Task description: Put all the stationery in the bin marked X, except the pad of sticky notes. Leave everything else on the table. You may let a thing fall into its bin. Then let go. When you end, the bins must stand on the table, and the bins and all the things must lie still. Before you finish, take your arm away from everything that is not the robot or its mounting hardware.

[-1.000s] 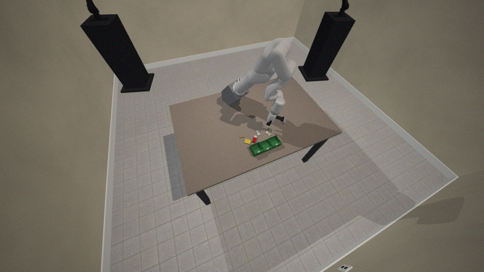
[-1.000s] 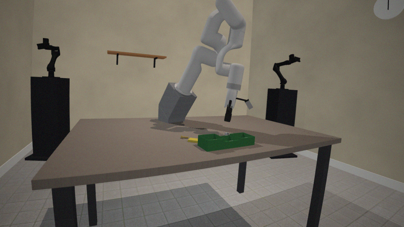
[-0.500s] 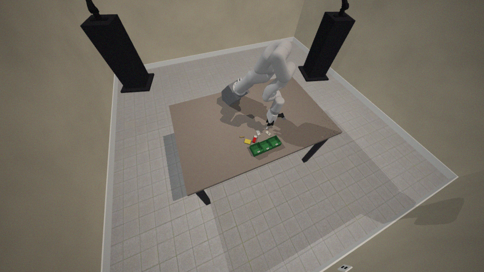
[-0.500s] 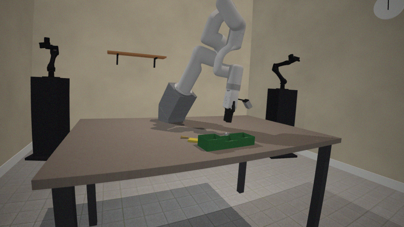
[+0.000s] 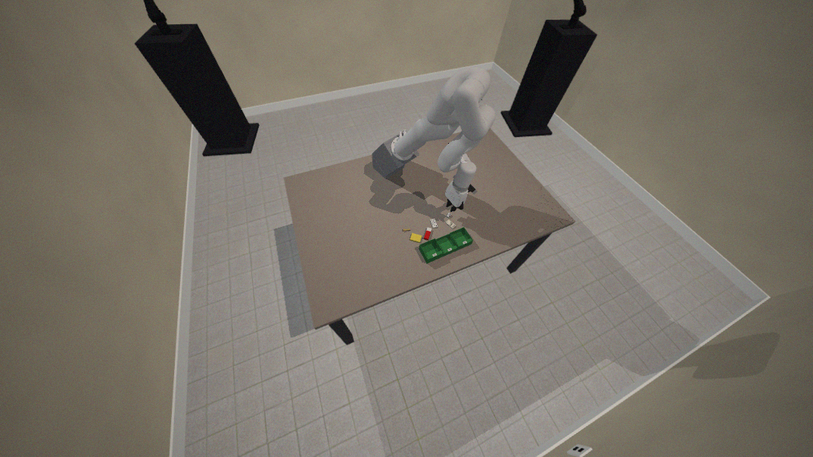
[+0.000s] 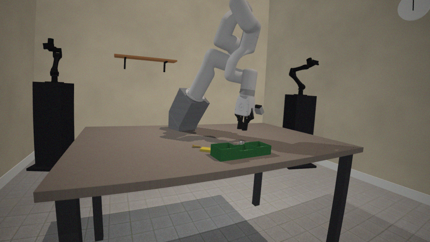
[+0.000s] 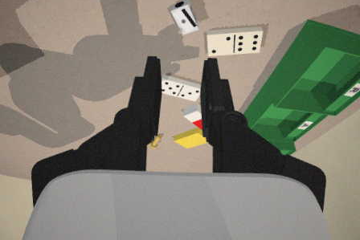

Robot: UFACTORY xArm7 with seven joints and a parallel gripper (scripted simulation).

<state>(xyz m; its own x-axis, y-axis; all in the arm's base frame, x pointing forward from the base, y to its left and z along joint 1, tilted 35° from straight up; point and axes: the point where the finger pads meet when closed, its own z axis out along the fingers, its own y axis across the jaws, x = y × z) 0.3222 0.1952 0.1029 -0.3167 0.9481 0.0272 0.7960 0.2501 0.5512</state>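
Eraser [image 7: 194, 117], on table below empty, part-open end effector [image 7: 182, 81]

Bare test room like a robotics lab, tiled floor [image 5: 479, 368], plain beige walls, camera arms on black pedestals [image 6: 53, 122], wall shelf [image 6: 145, 58], clock [image 6: 413, 5]

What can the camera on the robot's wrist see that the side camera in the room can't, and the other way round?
Only the wrist view shows the two dominoes and the red-and-white piece. Only the exterior view shows the whole arm, the wall shelf and the clock. Both show the partly open, empty gripper above the table, the green bin and the yellow pad.
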